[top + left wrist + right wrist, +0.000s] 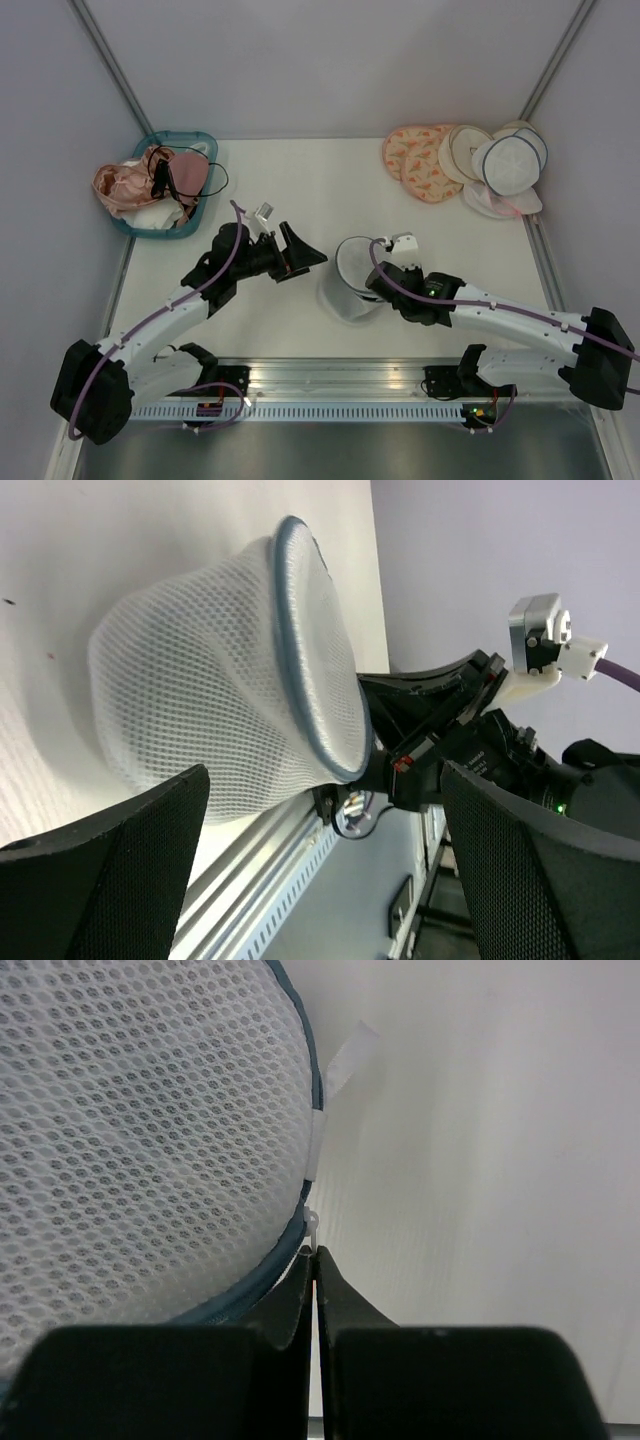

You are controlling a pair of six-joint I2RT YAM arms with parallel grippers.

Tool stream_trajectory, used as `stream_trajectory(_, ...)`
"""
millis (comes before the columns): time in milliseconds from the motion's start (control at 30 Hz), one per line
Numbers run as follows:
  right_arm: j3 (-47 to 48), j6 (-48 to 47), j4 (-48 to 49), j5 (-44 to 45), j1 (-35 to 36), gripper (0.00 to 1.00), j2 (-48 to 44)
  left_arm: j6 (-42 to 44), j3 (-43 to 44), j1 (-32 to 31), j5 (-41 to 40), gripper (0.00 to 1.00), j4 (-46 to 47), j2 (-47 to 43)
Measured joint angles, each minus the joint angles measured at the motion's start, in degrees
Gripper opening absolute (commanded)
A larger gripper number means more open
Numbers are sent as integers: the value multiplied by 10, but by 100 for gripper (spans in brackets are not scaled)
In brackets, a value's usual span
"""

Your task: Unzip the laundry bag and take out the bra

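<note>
Pale lilac walls close in a white table [300, 190] on three sides, with a ribbed metal rail [330, 385] along its near edge.

At the far left corner sits a teal basket [205, 142] piled with pink garments [125, 185] and black straps.

Right of it, the left gripper [308, 248] hovers with its jaws spread wide and nothing between them, pointing across at the laundry bag [345, 285] and just short of it.

The bag is at the centre of the table, toward the near edge, between the two grippers. It is tipped over: the white mesh dome faces the left gripper and the round lid with dark trim faces the right.

The right gripper [314, 1260] is against the lid's rim, jaws closed, tips pinched at a small white zipper pull [313, 1224]. A white fabric tag [345, 1055] juts from the trim; any print on it cannot be made out.

At the far right corner lie overlapping round bags: peach patterned bags [420, 165], cream bags [465, 150] and a second white mesh bag [510, 160] with dark trim.

Bare table stretches behind the bag to the back wall.
</note>
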Motion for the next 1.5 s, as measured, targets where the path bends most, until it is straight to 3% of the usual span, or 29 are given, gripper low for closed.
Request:
stream_trajectory(133, 0, 15, -4, 25, -3, 0, 42, 7, -36, 0, -37, 99, -2, -15)
stream_trajectory(367, 0, 28, 16, 33, -11, 0, 117, 10, -129, 1, -47, 97, 16, 45)
stream_trajectory(700, -2, 31, 41, 33, -12, 0, 95, -42, -155, -21, -28, 95, 205, 167)
stream_trajectory(800, -9, 31, 49, 32, -12, 0, 93, -67, -127, -43, -23, 82, 256, 223)
stream_trajectory(833, -12, 31, 50, 31, -12, 1, 93, -74, -119, -49, -20, 70, 275, 238)
stream_trajectory(900, -18, 31, 54, 30, -12, 0, 93, -89, -108, -55, -14, 56, 306, 263)
stream_trajectory(933, -19, 31, 56, 28, -12, 0, 93, -97, -106, -57, -10, 38, 324, 274)
stream_trajectory(1000, -22, 31, 59, 27, -12, 0, 93, -113, -107, -57, -6, 18, 349, 292)
stream_trajectory(1033, -24, 31, 60, 27, -12, 0, 93, -118, -108, -57, -5, 2, 360, 299)
stream_trajectory(1300, -28, 86, 45, 59, -15, 1, 90, -130, -122, -52, 4, 2, 399, 291)
stream_trajectory(1333, -28, 98, 37, 67, -16, 4, 87, -129, -123, -47, 4, 2, 392, 278)
stream_trajectory(1367, -28, 114, 30, 74, -18, 34, 83, -124, -123, -40, 4, 2, 379, 260)
stream_trajectory(1467, -28, 161, 11, 96, -22, 78, 60, -94, -122, -15, -2, 2, 313, 184)
stream_trajectory(1500, -28, 173, 3, 103, -22, 81, 50, -81, -120, -8, -9, 2, 288, 160)
